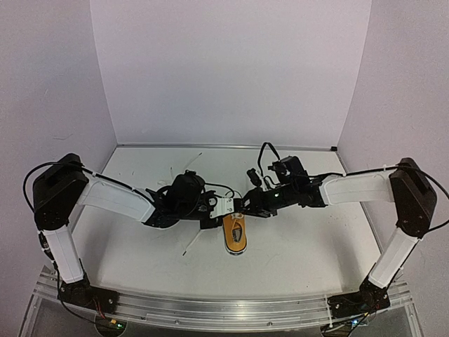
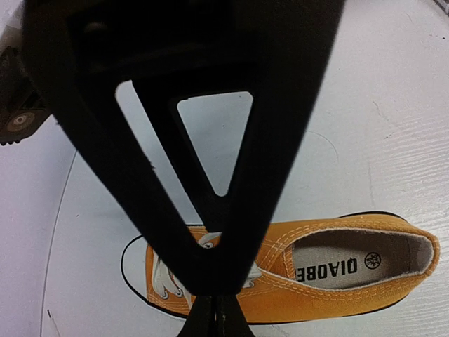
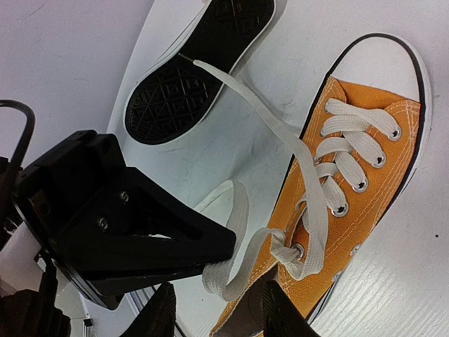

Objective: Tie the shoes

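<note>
**Setting.** White desk [image 1: 316,246], pale lilac walls [image 1: 224,70] on three sides. Two arms [image 1: 112,196] reached in from either side and met mid-desk.

**Left claw** [image 2: 217,303]. Fingers were pressed together. Seen from the right wrist, they pinched a loop of white lace [image 3: 240,200] just beside the top eyelets of the orange shoe [image 2: 330,298].

**Right claw** [image 3: 219,286]. Fingers were spread and stood apart low over the orange shoe's side. Only canvas and the flat end of the lace showed in the gap, and nothing was gripped.

**Orange shoe.** It stood upright on its sole at mid-desk, directly beneath both claws. It had a white toe cap and rubber edge with a black trim line, and metal eyelets laced in white. The pale insole carried black print.

**Second shoe** [image 3: 189,77]. It lay tipped over with its black sole facing up and its white rim showing. It was near the orange toe but apart from it.

**Long lace** [image 3: 277,130]. It rose loose above the desk from the orange shoe's eyelets, its free tip over the second shoe's sole.
</note>
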You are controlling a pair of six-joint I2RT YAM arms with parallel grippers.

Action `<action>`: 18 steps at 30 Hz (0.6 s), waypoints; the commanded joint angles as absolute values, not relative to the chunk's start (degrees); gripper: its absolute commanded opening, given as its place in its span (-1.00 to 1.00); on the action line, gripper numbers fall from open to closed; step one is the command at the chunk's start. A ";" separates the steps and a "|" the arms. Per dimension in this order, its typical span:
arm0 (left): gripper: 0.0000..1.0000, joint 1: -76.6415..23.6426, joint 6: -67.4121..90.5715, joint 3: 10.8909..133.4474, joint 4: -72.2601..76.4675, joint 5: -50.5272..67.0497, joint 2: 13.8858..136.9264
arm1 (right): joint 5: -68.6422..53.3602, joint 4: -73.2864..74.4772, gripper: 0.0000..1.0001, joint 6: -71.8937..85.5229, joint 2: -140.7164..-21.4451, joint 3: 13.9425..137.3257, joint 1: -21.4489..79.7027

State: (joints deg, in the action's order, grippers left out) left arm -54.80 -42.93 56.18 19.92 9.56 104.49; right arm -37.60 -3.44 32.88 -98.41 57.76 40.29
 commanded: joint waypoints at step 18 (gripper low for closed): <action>-1.00 -53.80 -41.23 57.98 22.18 12.52 104.93 | -39.80 -7.16 -0.71 33.40 -102.55 62.25 40.87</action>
State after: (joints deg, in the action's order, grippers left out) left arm -53.86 -41.91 56.21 20.84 11.44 104.81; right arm -38.95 -5.05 33.44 -102.03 60.00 40.56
